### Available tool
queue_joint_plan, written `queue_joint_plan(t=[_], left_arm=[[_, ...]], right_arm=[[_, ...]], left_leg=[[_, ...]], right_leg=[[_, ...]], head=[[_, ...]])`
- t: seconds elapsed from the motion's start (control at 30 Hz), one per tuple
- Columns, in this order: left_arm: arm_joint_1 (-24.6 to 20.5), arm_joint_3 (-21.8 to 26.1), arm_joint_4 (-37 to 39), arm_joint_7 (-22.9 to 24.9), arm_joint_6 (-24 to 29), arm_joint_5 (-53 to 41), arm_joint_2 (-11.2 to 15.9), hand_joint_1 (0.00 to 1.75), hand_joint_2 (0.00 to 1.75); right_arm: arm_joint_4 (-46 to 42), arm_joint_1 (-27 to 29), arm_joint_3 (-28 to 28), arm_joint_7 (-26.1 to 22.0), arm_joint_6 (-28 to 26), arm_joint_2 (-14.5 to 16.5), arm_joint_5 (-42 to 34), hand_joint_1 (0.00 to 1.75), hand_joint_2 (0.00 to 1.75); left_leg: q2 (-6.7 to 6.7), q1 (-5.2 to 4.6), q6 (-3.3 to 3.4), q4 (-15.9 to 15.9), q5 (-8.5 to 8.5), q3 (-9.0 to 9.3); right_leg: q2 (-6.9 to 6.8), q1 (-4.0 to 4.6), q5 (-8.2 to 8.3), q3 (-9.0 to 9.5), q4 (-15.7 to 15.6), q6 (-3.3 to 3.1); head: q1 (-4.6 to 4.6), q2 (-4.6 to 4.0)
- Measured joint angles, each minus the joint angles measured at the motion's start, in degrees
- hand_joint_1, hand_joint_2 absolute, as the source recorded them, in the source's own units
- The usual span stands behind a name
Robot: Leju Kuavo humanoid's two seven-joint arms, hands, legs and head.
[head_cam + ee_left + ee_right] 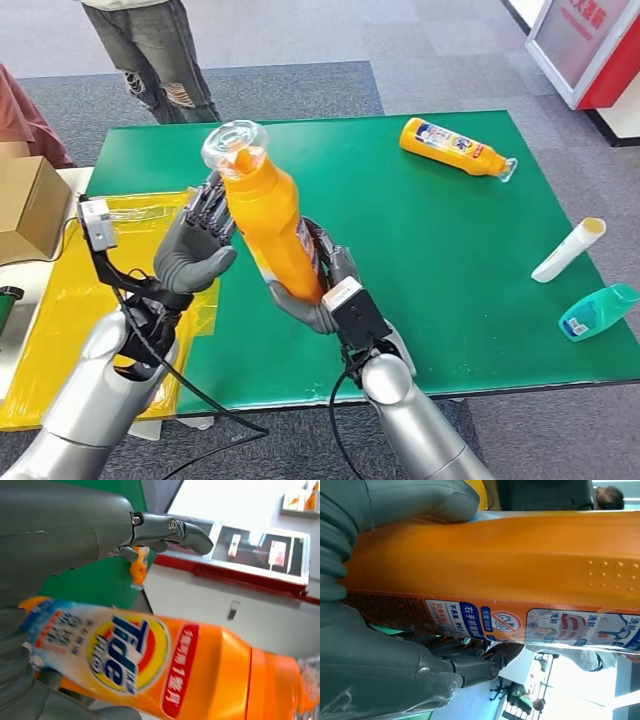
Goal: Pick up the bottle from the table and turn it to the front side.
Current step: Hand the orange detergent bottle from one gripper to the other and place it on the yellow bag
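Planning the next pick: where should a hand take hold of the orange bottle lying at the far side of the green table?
Probably around the wide middle of the lying orange bottle, coming from above with fingers across its long axis. It lies flat with nothing touching it, its narrow capped neck toward the table's right edge, a poorer hold.

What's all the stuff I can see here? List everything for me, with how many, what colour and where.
held bottle: 1, orange with a clear cap, lifted over the near left part of the table, tilted.
lying bottle: 1, orange-yellow, far right of the table, on its side.
white bottle: 1, white, right edge, standing.
teal bottle: 1, teal, near right corner, standing.
table: 1, green top.
yellow sheet: 1, left of the table.
cardboard box: 1, brown, far left.
person: 1, in jeans, behind the table.
right robot hand: grey, grips the held bottle's lower body.
left robot hand: grey, fingers spread against its side.
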Motion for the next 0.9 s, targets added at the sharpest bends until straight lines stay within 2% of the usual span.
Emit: queue_joint_plan(t=[0.27, 0.67, 0.7, 0.8, 0.83, 0.9], left_arm=[[-5.1, -6.6, 0.7, 2.6, 2.3, -0.2, -2.2, 0.00, 1.75], [-9.7, -9.9, 1.0, 3.7, 4.8, -0.2, -2.8, 0.01, 1.75], [-9.9, -10.0, 1.1, 3.7, 5.0, -0.2, -2.8, 0.25, 1.75], [-10.6, -10.4, 1.3, 3.7, 5.5, -0.7, -2.8, 1.52, 1.75], [-10.8, -10.5, 1.4, 3.7, 5.6, -0.8, -2.8, 1.72, 1.75], [-11.1, -10.7, 1.5, 3.7, 5.8, -1.0, -2.8, 1.75, 1.75]], right_arm=[[1.6, -0.8, 0.9, -0.3, -1.2, 0.1, -0.9, 1.75, 1.75], [2.9, -1.0, 1.0, -0.5, -1.3, 0.1, -1.6, 1.75, 1.75], [3.0, -1.0, 1.0, -0.5, -1.3, 0.1, -1.6, 1.75, 1.75], [3.4, -1.0, 1.3, -0.5, -1.4, 0.1, -1.6, 1.75, 1.75], [3.5, -1.0, 1.4, -0.5, -1.4, 0.1, -1.6, 1.75, 1.75], [3.9, -1.0, 1.5, -0.5, -1.5, 0.1, -1.6, 1.75, 1.75]], left_leg=[[0.00, 0.00, 0.03, 0.0, 0.02, -0.04], [0.03, 0.00, 0.00, 0.0, 0.04, -0.03], [0.03, 0.00, 0.00, 0.0, 0.04, -0.03], [0.03, 0.00, 0.00, 0.0, 0.04, -0.03], [0.03, 0.00, 0.00, 0.0, 0.04, -0.03], [0.03, 0.00, 0.00, 0.0, 0.04, -0.03]], right_leg=[[-0.01, -0.01, 0.06, -0.05, 0.0, -0.02], [0.01, 0.00, 0.08, -0.06, 0.0, -0.04], [0.01, 0.00, 0.08, -0.06, 0.0, -0.04], [0.01, 0.00, 0.08, -0.06, 0.0, -0.04], [0.01, 0.00, 0.08, -0.06, 0.0, -0.04], [0.01, 0.00, 0.08, -0.06, 0.0, -0.04]], head=[[0.01, 0.00], [-0.01, 0.00], [0.00, 0.00], [0.01, 0.00], [0.01, 0.00], [0.01, 0.00]])
